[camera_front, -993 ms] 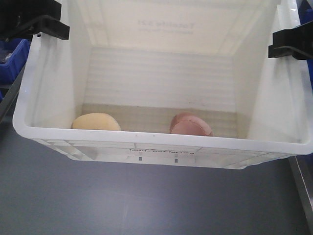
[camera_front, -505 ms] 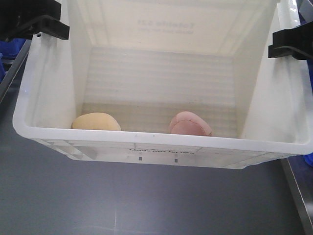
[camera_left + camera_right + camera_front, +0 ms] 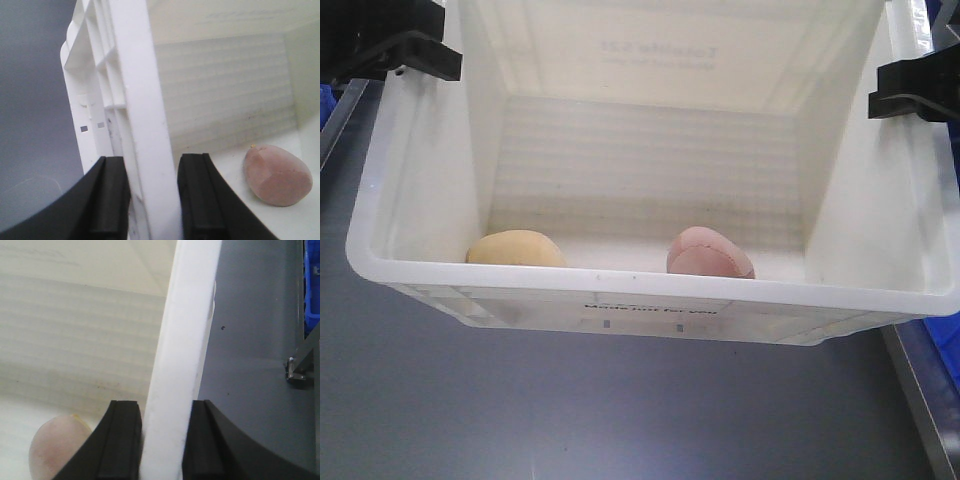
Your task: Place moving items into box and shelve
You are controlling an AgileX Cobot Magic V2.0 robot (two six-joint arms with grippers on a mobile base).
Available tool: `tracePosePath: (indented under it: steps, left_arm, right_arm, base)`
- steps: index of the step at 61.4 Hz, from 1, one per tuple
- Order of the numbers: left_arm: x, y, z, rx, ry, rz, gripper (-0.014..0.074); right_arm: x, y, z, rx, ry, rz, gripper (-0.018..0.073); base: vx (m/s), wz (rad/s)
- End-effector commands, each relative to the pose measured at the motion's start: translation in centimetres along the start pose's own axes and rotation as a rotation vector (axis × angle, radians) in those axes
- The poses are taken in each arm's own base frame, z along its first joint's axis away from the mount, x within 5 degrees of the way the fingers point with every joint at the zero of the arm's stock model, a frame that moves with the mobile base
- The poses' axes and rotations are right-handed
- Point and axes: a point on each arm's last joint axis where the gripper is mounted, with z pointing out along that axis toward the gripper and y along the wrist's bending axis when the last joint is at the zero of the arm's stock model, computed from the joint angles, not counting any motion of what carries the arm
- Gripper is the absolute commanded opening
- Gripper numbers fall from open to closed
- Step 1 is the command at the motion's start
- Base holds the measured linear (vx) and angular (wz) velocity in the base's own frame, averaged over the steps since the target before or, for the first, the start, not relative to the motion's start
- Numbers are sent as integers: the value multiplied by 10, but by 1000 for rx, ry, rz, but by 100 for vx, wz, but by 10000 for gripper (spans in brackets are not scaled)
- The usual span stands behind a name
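left gripper (image 3: 152, 172): clenched on box (image 3: 650, 290) left wall | right gripper (image 3: 162, 412): clenched on right wall, likely balancing the carry | cream toy (image 3: 515, 250), pink toy (image 3: 710, 253): inside, apparently ready for shelving

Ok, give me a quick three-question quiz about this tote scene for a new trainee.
1. True or false: the cream toy and the pink toy both lie inside the white tote.
2. The left gripper and right gripper each clamp: A) a toy, B) a side wall of the tote, C) nothing.
3. Which toy lies on the left gripper's side of the tote?
Key: 1 true; 2 B; 3 the cream toy.
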Motion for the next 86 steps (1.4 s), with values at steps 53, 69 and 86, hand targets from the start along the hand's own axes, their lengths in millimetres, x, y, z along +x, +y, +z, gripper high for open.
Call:
tracePosePath:
  steps: [53,69,86]
  left_arm:
    - [-16,-23,-30,138,-204,-23,-6]
    - [-16,-23,-30,138,-204,-23,-6]
    - [-16,-23,-30,138,-204,-23,-6]
  right_arm:
    - [-19,13,-24,-75,-201,30,-6]
    - [-19,13,-24,-75,-201,30,-6]
    - [-19,13,-24,-75,-201,30,-6]
  base:
    - [38,-4]
    - [38,2]
    - [37,5]
